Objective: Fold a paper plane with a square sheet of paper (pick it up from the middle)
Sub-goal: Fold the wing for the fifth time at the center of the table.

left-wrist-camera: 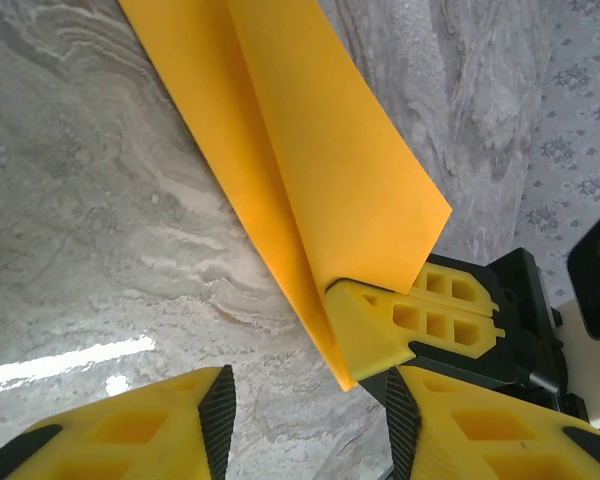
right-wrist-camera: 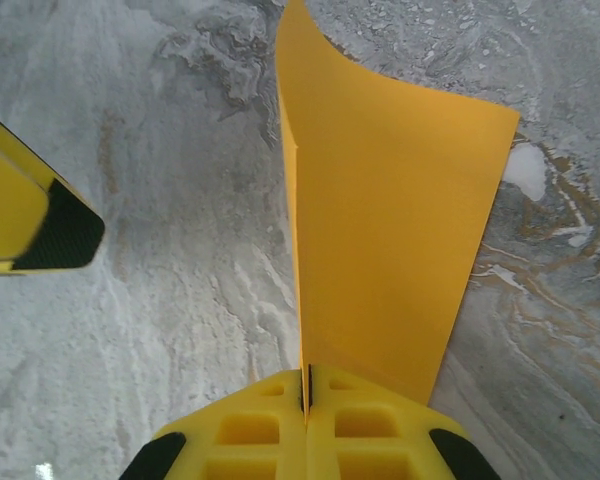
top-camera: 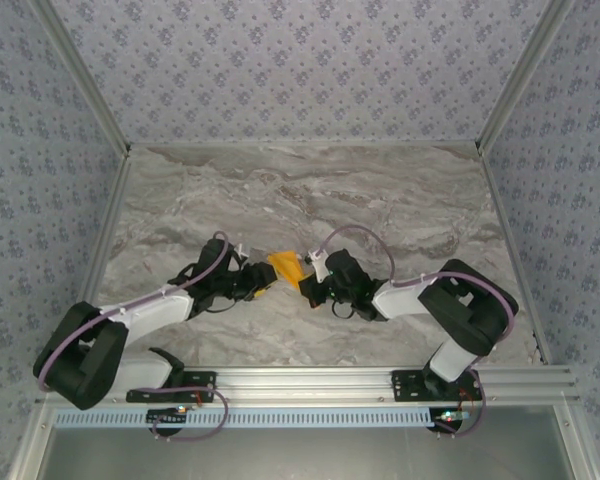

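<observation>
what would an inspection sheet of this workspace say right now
surface: grey marble-pattern table
job's things: orange sheet of paper, folded along a crease, not yet a plane
clutter: nothing seen
grippers: right gripper shut on the paper's crease; left gripper open, close beside the paper
cables: lilac cables loop along both arms
surroundings: floral-patterned walls, aluminium rail at the near edge
</observation>
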Robot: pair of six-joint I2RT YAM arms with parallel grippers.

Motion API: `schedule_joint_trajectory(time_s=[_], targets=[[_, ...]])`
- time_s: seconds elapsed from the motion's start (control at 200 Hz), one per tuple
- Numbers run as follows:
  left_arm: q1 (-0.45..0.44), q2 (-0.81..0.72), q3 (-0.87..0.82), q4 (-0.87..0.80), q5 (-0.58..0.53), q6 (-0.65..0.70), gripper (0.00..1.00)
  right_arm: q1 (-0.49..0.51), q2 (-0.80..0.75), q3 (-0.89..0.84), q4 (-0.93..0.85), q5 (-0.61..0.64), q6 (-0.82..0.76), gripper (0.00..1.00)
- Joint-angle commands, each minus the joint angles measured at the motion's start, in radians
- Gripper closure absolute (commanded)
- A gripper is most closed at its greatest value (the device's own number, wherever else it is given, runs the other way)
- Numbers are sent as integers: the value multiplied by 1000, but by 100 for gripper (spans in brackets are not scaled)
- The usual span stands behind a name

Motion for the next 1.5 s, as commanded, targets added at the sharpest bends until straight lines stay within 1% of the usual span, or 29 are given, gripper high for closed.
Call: schedule_joint_trajectory(time_s=[0.0,0.37,0.695,0.829,1.094,1.494], targets=[[-12,20,-14,122,-13,-13,56,-19,20,-7,56,-89,100,99],[-56,144,3,297,18,-26,63,-79,68,12,85,-232,268,100],[-83,225,24,383,20,-6,68,-116,125,27,85,-297,364,100],[-84,258,28,414,26,-8,68,-125,144,36,82,-319,379,100],[-83,313,47,443,37,-5,70,-127,154,56,23,-321,365,100],[-83,386,53,487,-9,-2,79,-127,158,64,-20,-324,336,100]])
